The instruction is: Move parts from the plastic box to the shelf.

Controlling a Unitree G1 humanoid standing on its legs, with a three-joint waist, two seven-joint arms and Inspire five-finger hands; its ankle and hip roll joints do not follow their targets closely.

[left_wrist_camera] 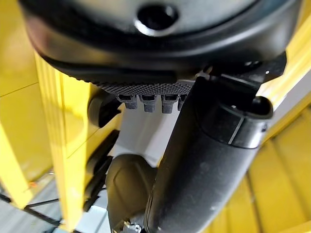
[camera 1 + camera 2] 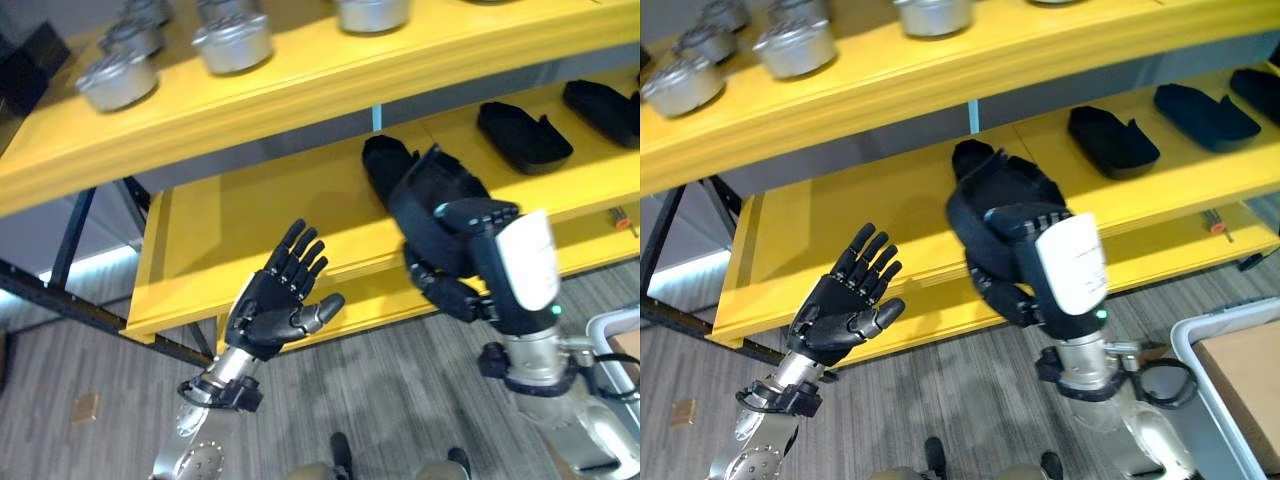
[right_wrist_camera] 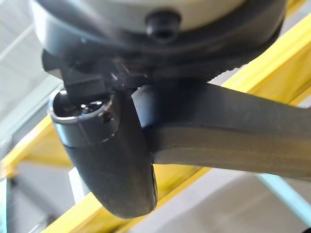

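Part (image 2: 425, 195): black moulded piece, held in the right hand (image 2: 462, 262) with fingers and thumb curled round its near end. It hangs just over the front edge of the lower shelf (image 2: 230, 250), far end reaching in above the shelf board; I can't tell whether it touches the board.

Left hand (image 2: 275, 305) is spread, palm up, fingers relaxed, holding nothing, in front of the same shelf's front edge, well apart from the part.

Four more black parts (image 2: 522, 135) lie on the lower shelf. Upper shelf (image 2: 300, 90) carries grey metal castings (image 2: 232, 40) along its left half. Corner of the plastic box (image 2: 1230, 390) shows at lower right in the right eye view.

Handling, my read:
- looks like rigid plastic, light for its bulk, not fragile
- smooth matte skin, could slip in a loose hold
- shape is long and lopsided, so gripping one end lets it lever and twist
- better hold would be nearer mid-body, across the narrow waist
- set it flat with room left of the other four before letting go
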